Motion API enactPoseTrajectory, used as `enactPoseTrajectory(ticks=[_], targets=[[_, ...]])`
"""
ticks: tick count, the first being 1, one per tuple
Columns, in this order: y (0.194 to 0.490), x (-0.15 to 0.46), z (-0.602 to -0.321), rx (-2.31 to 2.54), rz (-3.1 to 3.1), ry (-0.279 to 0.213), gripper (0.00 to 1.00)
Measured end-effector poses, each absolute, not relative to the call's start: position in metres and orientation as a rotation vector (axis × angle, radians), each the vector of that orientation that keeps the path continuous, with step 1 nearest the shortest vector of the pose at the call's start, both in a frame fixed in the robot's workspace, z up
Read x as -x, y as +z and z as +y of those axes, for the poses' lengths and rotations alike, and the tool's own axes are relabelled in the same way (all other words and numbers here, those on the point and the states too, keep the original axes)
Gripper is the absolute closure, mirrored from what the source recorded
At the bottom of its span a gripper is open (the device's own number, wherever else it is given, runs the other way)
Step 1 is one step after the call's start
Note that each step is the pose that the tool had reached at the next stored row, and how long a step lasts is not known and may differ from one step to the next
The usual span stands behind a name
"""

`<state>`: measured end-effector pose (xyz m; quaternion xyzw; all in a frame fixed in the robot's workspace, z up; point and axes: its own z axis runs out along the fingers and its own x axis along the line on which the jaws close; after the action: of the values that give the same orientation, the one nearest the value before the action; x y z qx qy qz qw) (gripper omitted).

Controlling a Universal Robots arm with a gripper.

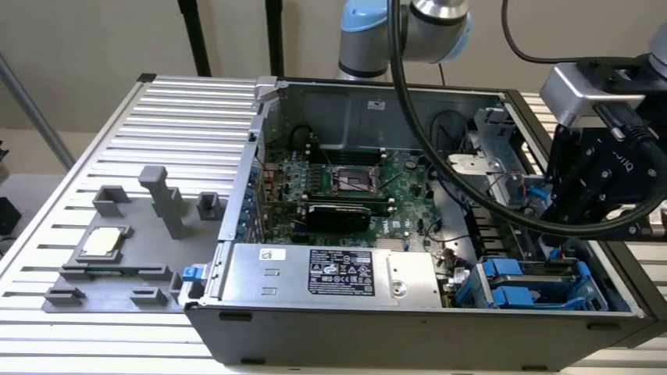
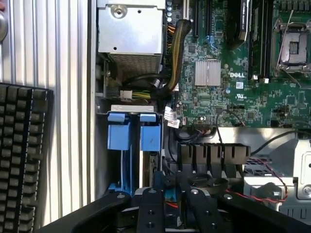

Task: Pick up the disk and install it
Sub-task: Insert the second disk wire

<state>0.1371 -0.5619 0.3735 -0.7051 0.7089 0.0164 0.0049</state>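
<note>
The gripper (image 2: pixel 170 204) hangs inside the open computer case (image 1: pixel 417 328), near its drive bay; whether its jaws are apart or together cannot be told. Just beside it the disk (image 2: pixel 149 138), in its blue carrier, stands on edge in the bay (image 1: pixel 532 285), apparently already slotted in. Beyond lie the motherboard (image 1: pixel 344 187) and power supply (image 1: pixel 333 273). The case rests on a ribbed metal table (image 1: pixel 136 125).
</note>
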Motion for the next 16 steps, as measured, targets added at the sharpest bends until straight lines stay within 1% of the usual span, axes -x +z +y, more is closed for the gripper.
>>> enactPoseTrajectory(ticks=[5,6,16], targets=[[0.3702,-0.1370,-0.5597,2.207,2.225,0.048,0.00],[0.3695,-0.1370,-0.5593,2.206,2.226,0.047,1.00],[0.3645,-0.1315,-0.5588,2.203,2.225,0.039,1.00]])
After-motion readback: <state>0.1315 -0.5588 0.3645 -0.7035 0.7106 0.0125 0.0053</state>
